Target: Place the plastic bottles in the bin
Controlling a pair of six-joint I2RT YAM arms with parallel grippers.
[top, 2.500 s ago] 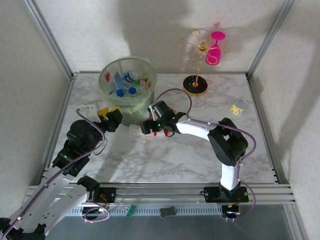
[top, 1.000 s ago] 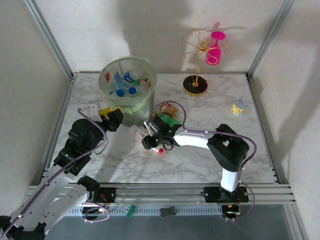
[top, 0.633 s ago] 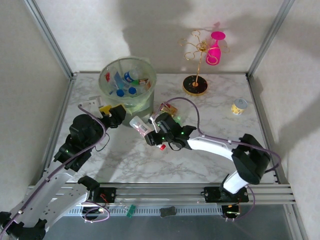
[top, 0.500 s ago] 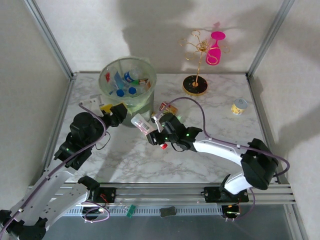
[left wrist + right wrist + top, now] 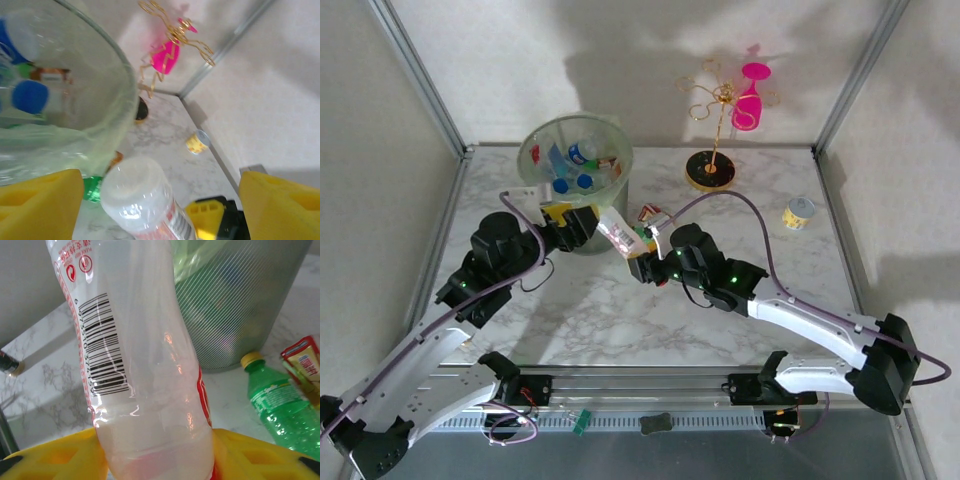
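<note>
My right gripper (image 5: 638, 262) (image 5: 157, 460) is shut on the cap end of a clear plastic bottle (image 5: 617, 232) (image 5: 140, 365) with a red-and-white label. It holds the bottle tilted up beside the bin (image 5: 532, 150) (image 5: 240, 300). The bottle's base (image 5: 140, 197) sits just ahead of the yellow fingers (image 5: 40, 200) of my left gripper (image 5: 584, 228) (image 5: 160, 186), which is open. The translucent grey-green bin (image 5: 100, 100) holds several bottles with blue caps. A green bottle (image 5: 280, 410) (image 5: 642, 236) lies on the table by the bin's foot.
A red-and-yellow packet (image 5: 655, 214) (image 5: 305, 360) lies near the green bottle. A gold wire stand with a pink glass (image 5: 752, 95) rises from a black base (image 5: 709, 170) at the back. A small yellow can (image 5: 800, 212) (image 5: 197, 141) stands at the right. Metal frame posts edge the marble table (image 5: 620, 320).
My right arm has lifted the clear bottle off the table and carried it up beside the bin. My left gripper has opened and swung right, toward the bottle's base.
</note>
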